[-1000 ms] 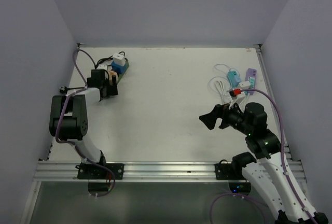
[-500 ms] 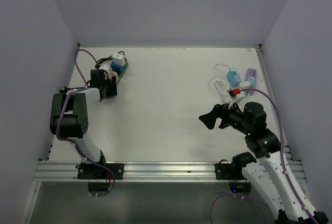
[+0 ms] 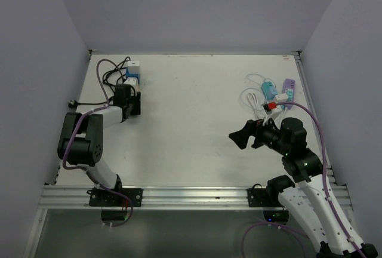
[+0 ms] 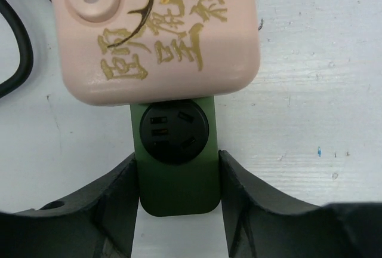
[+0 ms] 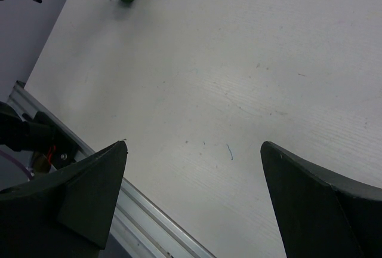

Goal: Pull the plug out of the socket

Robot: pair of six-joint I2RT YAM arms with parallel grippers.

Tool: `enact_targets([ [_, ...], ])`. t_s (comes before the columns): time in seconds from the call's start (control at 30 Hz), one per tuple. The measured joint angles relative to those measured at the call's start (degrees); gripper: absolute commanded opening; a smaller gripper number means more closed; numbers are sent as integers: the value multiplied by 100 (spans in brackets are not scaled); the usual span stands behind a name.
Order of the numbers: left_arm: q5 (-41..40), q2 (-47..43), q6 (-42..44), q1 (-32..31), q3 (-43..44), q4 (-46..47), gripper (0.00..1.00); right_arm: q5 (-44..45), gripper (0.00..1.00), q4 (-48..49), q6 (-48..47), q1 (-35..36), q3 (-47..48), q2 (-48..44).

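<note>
The green power strip (image 4: 176, 192) is gripped at its near end by the left gripper (image 4: 178, 177). The jaws are about half open, and a black finger (image 4: 119, 192) is pressed against each long side of the strip. An empty round socket (image 4: 174, 130) is seen on the strip just beyond the fingers. At 12 o'clock from that socket, a pink plug (image 4: 158, 31) with a power button and gold characters is seated on the strip and overhangs both of its edges. A black cable (image 4: 19, 49) is laid on the table at 9 o'clock from the plug.

In the top view the strip is found at about 10 o'clock on the white table (image 3: 191, 103), with a blue plug (image 3: 130, 80) and a white plug (image 3: 132, 65) farther along it. The right gripper (image 5: 192, 150) is held wide open above bare table at about 4 o'clock; nothing is held or touched by it.
</note>
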Motion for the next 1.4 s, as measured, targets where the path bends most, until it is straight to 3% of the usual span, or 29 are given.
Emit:
enact_targets([
  [0.17,-529,-2,-284,-485,15,-4,29,-4,99,-9,0,0,0,0],
  [0.2,-557,-2,-352,-544,15,-7,20,-4,99,-17,-2,0,0,0],
  [0.37,-645,-4,-798,-813,13,-17,4,0,99,-125,-4,0,0,-35],
  [0.5,-883,-114,-1167,-1338,-61,-42,2,4,99,-195,-4,0,0,-131],
  [0.8,-1126,-289,-1598,-3346,-267,-186,1,28,99,-413,-9,0,9,-415],
  [1.03,-1202,-616,-1703,-4271,-564,-354,13,138,99,-634,-4,2,90,-654],
  [1.23,-992,-1410,-1821,-4819,-1108,-822,24,190,99,-817,42,2,131,-767],
  [1.33,-876,-1882,-1818,-4905,-1403,-1043,44,192,99,-820,68,2,131,-793],
  [1.37,-841,-1996,-1823,-4911,-1471,-1106,59,190,99,-817,70,2,131,-789],
  [1.4,-817,-2081,-1818,-4916,-1521,-1134,67,190,99,-813,70,2,131,-776],
])
